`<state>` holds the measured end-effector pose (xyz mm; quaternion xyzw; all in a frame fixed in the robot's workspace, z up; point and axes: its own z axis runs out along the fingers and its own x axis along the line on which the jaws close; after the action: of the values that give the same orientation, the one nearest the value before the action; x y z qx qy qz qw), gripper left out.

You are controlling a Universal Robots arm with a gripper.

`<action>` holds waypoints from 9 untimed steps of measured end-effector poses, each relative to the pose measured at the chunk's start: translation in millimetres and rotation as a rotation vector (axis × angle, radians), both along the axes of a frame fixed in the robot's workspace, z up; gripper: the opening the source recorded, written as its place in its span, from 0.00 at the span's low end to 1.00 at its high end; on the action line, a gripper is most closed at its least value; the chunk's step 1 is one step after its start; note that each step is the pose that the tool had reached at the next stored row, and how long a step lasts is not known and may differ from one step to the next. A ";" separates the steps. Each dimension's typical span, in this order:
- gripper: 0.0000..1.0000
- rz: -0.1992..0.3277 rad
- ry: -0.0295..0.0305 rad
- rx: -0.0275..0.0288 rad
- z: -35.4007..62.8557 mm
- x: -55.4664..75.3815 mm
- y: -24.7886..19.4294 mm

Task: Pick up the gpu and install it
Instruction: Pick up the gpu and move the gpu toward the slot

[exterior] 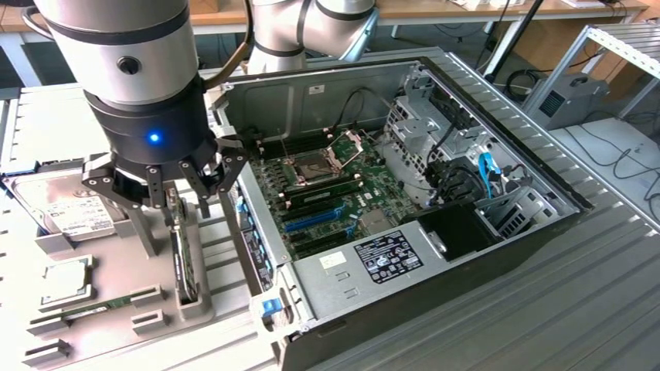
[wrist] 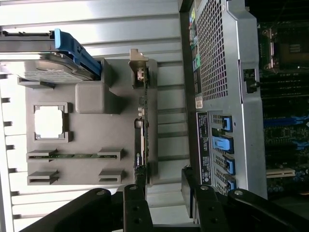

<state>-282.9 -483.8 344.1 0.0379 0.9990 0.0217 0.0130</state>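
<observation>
I see the exterior view lit brightly and evenly from overhead, with a soft sheen on the arm [exterior: 119, 46] and a blue light [exterior: 154, 138] glowing on it. The case [exterior: 299, 97] interior is lit too, its motherboard clearly visible. In the wrist view the table [wrist: 96, 14] glares white, the chip [wrist: 48, 122] is washed out, and the gripper [wrist: 161, 193] is a dark silhouette

surface: ribbed grey metal bench [exterior: 577, 301] | rear: pale wooden desks [exterior: 464, 9] along the exterior view's top edge | exterior view's right: silvery metal frame rack [exterior: 619, 39], grey vented box [exterior: 565, 99] beneath it, black cables [exterior: 619, 158] trailing nearby | light: bright, even, soft shadows
</observation>
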 end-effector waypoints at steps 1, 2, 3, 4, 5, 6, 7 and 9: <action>0.42 0.000 0.0000 0.0000 -0.3 0.0 0.0; 0.42 0.000 0.0000 0.0000 -0.5 0.0 0.0; 0.42 0.000 0.0000 0.0000 -0.8 0.0 0.0; 0.42 0.000 0.0000 0.0000 -1.1 0.0 0.0; 0.42 0.000 -0.0001 0.0000 -1.4 0.0 0.0; 0.42 0.000 -0.0001 0.0001 -1.6 0.0 0.0; 0.42 0.000 -0.0001 0.0000 -1.8 0.0 0.0; 0.42 0.000 -0.0001 0.0001 -2.4 0.0 0.0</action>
<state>-282.9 -483.8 341.7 0.0379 0.9990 0.0217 0.0131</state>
